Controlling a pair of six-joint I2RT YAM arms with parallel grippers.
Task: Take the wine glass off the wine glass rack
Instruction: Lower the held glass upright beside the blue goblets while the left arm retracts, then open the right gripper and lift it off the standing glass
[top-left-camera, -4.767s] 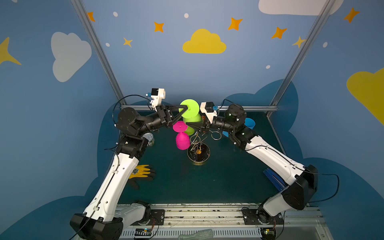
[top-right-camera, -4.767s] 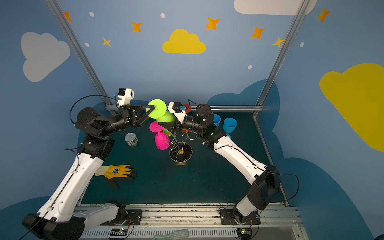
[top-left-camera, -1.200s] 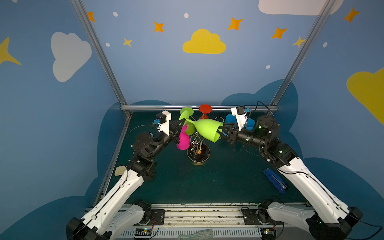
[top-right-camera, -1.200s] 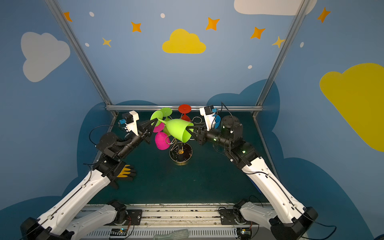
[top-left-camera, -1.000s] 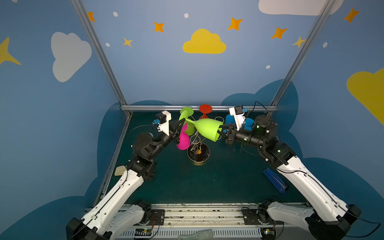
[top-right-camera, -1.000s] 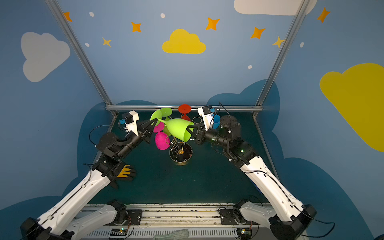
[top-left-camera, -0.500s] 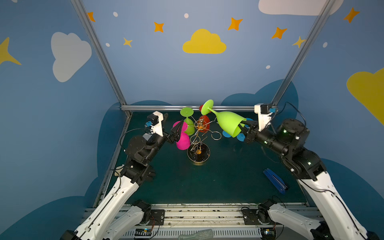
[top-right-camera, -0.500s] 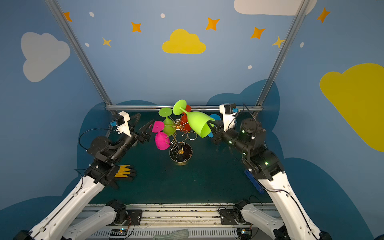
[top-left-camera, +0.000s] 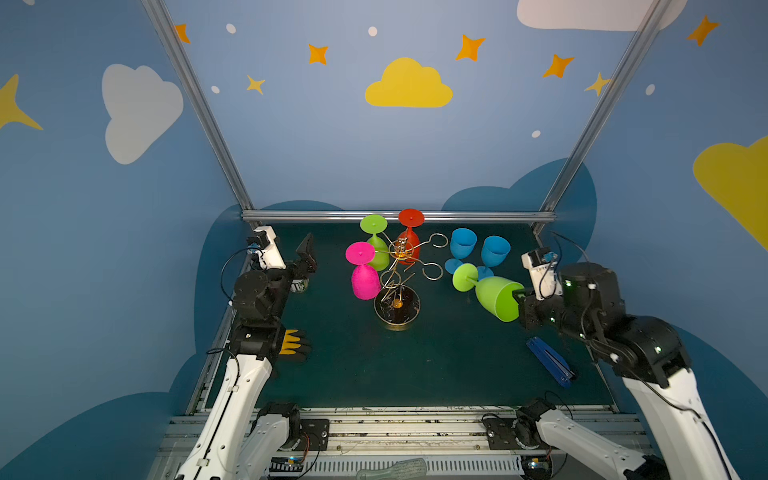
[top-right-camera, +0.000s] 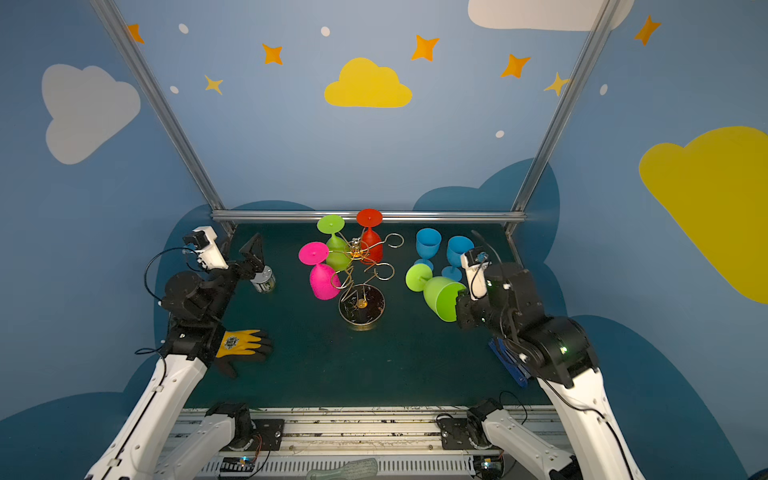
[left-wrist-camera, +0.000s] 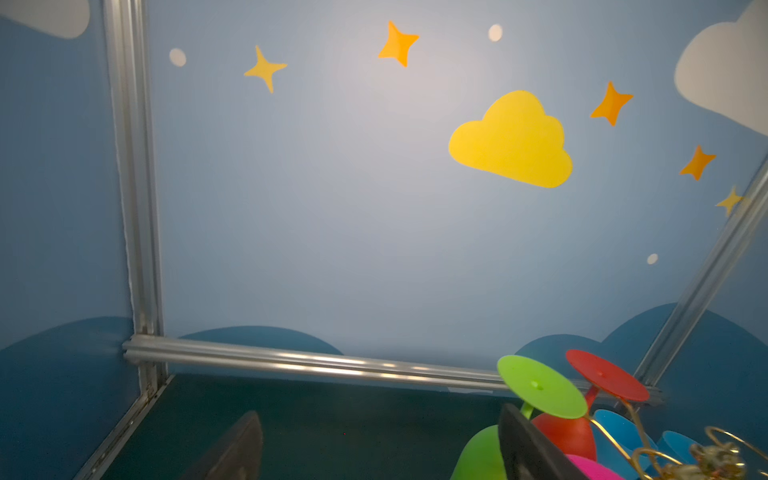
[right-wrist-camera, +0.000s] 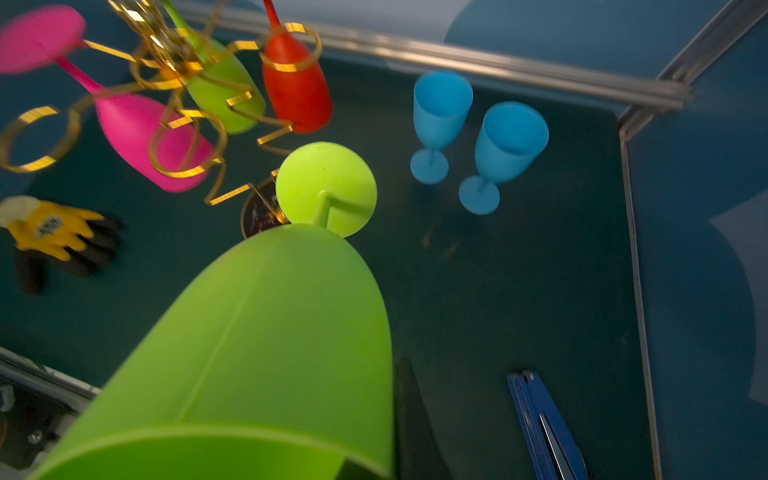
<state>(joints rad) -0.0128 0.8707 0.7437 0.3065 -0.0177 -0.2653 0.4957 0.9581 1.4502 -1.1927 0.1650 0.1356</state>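
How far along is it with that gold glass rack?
Done: one green wine glass is clear of the wine glass rack. In hand: the right gripper holds it by the rim, tilted. To do: setting it down; pink, green and red glasses hang there; left gripper open, empty.

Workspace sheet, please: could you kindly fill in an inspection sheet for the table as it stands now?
Surface: dark green mat, no spills seen.
Job's things: wine glass rack upright; pink glass, green glass and red glass hang on it; held green wine glass is off the rack, tilted.
Clutter: blue glasses upright on the mat; glove, small tin, blue tool.
Grippers: right gripper shut on the held green wine glass's bowl; left gripper open, empty.
Cables: black cable looped at the left wrist, clear of the glasses.
Surroundings: blue walls with clouds and stars; aluminium frame.
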